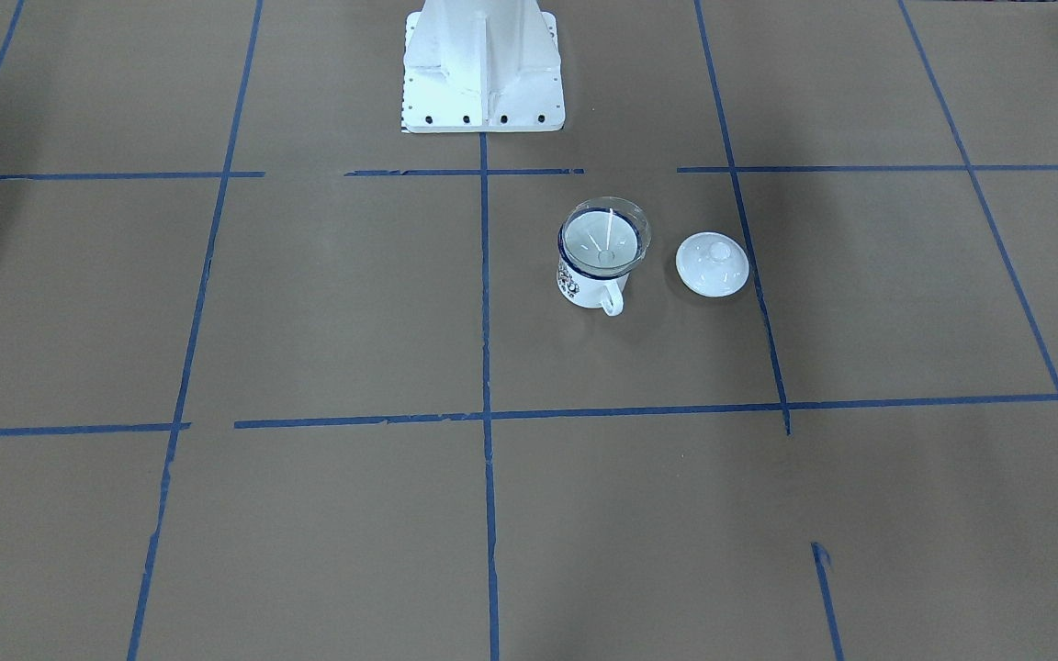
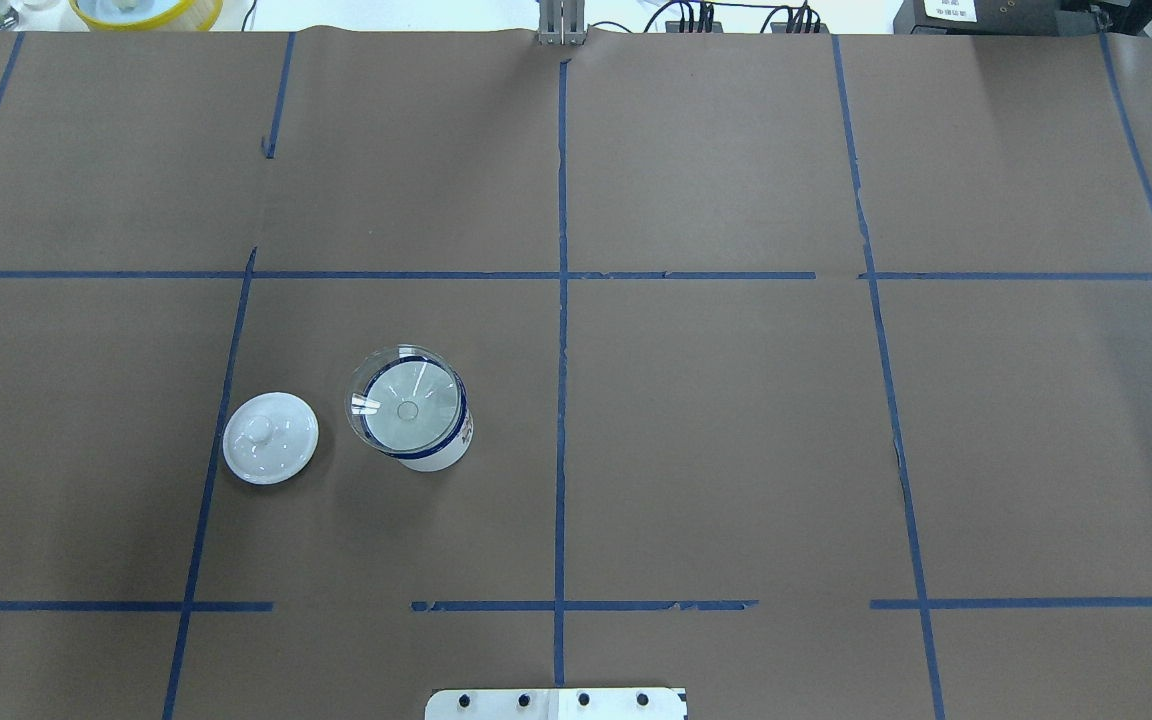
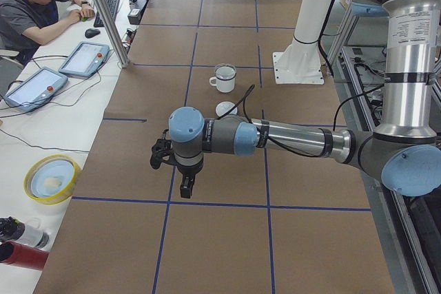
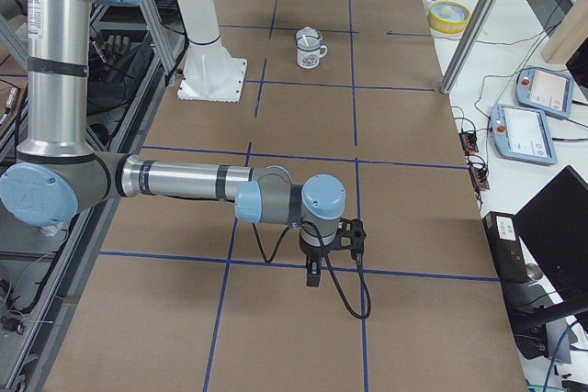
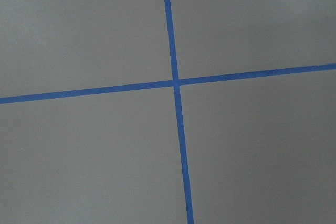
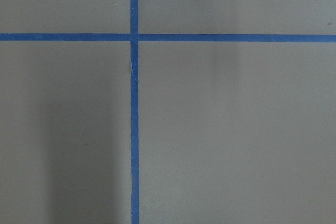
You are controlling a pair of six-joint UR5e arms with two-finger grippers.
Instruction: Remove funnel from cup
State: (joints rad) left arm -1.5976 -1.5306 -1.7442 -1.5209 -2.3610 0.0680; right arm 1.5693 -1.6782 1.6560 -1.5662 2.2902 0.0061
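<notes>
While both claws hang over bare table well apart from the cup, task looks not begun.

- L claw point(image 3: 185, 187): seen only from the left-end cam, pointing down, nothing visibly in it. Apart or together: can't tell from that angle.
- R claw point(image 4: 312, 274): same, right-end cam only, pointing down above a tape line. Can't tell its state either.
- Wrist cams: brown paper and blue tape point(image 5: 176, 82) crossings only; no fingers, no cup.
- Funnel point(image 1: 604, 240): seated in the cup point(image 1: 584, 286), clear rim resting on the dark blue rim, spout down inside. Cup upright on robot's L half of table point(image 2: 736, 450), handle toward operators' side.
- Lid point(image 1: 713, 264): white, knob up, flat on the paper just beside cup, not touching.

Progress: nil. Left to do, as I judge: reach, grip funnel rim, lift clear, set down. L arm looks the nearer one.

View diffs: front and overhead cams show funnel and lid well but no claw at all. Side cams show arms; funnel barely reads there. Handle plain from front, hidden from overhead.
</notes>
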